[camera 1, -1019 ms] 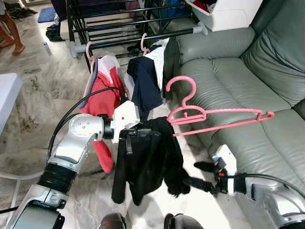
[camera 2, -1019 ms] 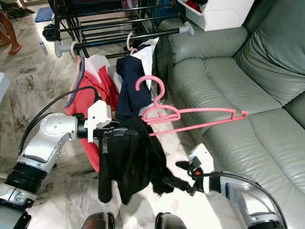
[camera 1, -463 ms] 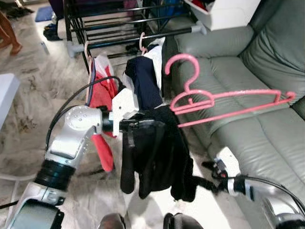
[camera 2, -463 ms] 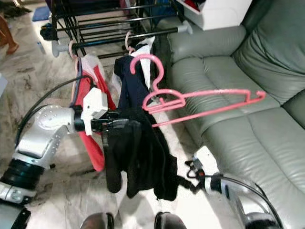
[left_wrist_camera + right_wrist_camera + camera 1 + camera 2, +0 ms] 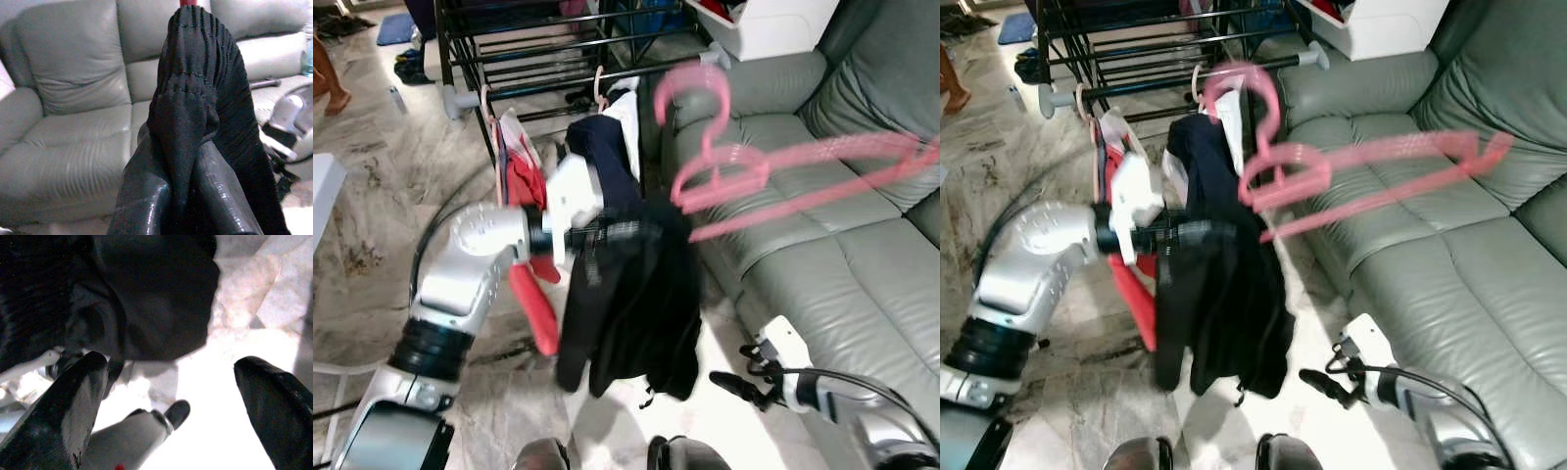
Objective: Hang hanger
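A pink hanger (image 5: 783,171), blurred by motion, is held high over the sofa with its hook (image 5: 695,88) near the end of the rack rail (image 5: 538,86). A black garment (image 5: 626,304) droops from the hanger's near end. My left gripper (image 5: 607,230) is shut on the top of that garment; in the left wrist view the black fabric (image 5: 195,73) is pinched between the fingers (image 5: 146,196). My right gripper (image 5: 729,384) hangs low by the sofa front, open and apart from the garment's hem, its fingers (image 5: 63,406) spread with nothing between them.
A red garment (image 5: 524,181) and a navy garment (image 5: 602,162) hang on the rail of the black tiered rack (image 5: 529,29). A grey sofa (image 5: 822,255) lines the right, with a white box (image 5: 773,20) behind it. A white table edge (image 5: 328,196) is left; a person's foot (image 5: 328,83) far left.
My left arm has lifted the hanger and black garment up and toward the rack rail. The right gripper, earlier at the garment's hem, now sits apart from it and lower.
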`<state>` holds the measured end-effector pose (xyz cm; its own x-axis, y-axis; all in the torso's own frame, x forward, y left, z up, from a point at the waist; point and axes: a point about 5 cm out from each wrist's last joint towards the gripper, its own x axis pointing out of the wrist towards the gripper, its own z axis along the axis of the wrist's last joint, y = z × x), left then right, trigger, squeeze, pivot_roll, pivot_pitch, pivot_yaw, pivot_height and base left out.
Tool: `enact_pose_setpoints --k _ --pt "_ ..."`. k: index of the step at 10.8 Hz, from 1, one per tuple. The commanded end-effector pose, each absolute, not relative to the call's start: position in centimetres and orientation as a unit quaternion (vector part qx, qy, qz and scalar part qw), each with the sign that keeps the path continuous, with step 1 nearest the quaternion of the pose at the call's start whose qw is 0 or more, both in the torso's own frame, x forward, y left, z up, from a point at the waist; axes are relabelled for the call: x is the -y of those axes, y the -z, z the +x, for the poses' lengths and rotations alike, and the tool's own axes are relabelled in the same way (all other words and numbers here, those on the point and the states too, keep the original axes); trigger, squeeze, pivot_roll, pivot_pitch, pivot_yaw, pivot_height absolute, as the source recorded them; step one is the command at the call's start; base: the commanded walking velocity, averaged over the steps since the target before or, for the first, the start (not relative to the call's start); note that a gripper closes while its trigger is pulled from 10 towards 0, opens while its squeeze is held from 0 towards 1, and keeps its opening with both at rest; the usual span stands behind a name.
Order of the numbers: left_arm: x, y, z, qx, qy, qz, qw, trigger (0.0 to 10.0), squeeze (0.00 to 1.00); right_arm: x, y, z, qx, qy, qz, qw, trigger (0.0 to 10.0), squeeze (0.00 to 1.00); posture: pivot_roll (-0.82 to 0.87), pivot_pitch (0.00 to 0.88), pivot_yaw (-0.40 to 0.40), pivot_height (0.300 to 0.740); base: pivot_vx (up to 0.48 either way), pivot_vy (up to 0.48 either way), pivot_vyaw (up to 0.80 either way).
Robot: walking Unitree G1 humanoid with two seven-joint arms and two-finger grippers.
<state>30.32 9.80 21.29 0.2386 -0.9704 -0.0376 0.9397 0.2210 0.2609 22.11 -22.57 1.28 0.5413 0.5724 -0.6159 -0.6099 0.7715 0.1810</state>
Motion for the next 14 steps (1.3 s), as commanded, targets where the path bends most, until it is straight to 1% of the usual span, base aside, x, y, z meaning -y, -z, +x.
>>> enact_pose_setpoints --k 1,2,3,4,6,9,10,12,14 --pt "-9.7 -22.3 30.1 0.087 0.613 0.116 0.777 0.0 0.00 22.6 -2.1 22.8 -0.312 -0.334 -0.028 0.889 10.0 0.00 -0.04 0.100 -0.009 0.740 0.000 0.000 0.00" --pt "-9.8 -21.6 30.1 0.078 0.613 0.122 0.777 0.0 0.00 22.3 -3.2 23.4 -0.281 -0.345 -0.009 0.896 10.0 0.00 -0.04 0.097 -0.010 0.740 0.000 0.000 0.00" --pt "-9.7 -21.2 30.1 0.073 0.612 0.121 0.778 0.0 0.00 22.4 -3.5 23.4 -0.280 -0.355 -0.021 0.892 10.0 0.00 -0.05 0.097 -0.009 0.740 0.000 0.000 0.00" --pt "-9.4 -21.2 30.0 0.073 0.614 0.119 0.777 0.0 0.00 22.6 -3.8 23.1 -0.278 -0.369 -0.013 0.887 10.0 0.00 -0.05 0.098 -0.008 0.740 0.000 0.000 0.00" --pt "-9.3 -21.1 30.0 0.070 0.616 0.121 0.775 0.0 0.00 22.7 -4.6 22.2 -0.280 -0.412 0.005 0.867 10.0 0.00 -0.05 0.097 -0.004 0.740 0.000 0.000 0.00" --pt "-9.5 -20.6 30.2 0.062 0.613 0.124 0.778 0.0 0.00 23.2 -5.7 21.7 -0.286 -0.447 0.029 0.847 10.0 0.00 -0.05 0.097 -0.001 0.740 0.000 0.000 0.00" --pt "-9.4 -20.6 30.1 0.063 0.614 0.123 0.777 0.0 0.00 23.3 -5.7 21.8 -0.290 -0.446 0.021 0.846 10.0 0.00 -0.05 0.098 0.000 0.740 0.000 0.000 0.00" --pt "-8.7 -21.4 29.8 0.074 0.618 0.124 0.773 0.0 0.00 23.3 -4.3 23.2 -0.319 -0.399 -0.014 0.860 10.0 0.00 -0.04 0.098 0.000 0.740 0.000 0.000 0.00" --pt "-8.2 -22.5 29.4 0.085 0.620 0.113 0.772 0.0 0.00 23.3 -3.6 24.7 -0.324 -0.351 -0.034 0.878 10.0 0.00 -0.03 0.100 -0.007 0.740 0.000 0.000 0.00"
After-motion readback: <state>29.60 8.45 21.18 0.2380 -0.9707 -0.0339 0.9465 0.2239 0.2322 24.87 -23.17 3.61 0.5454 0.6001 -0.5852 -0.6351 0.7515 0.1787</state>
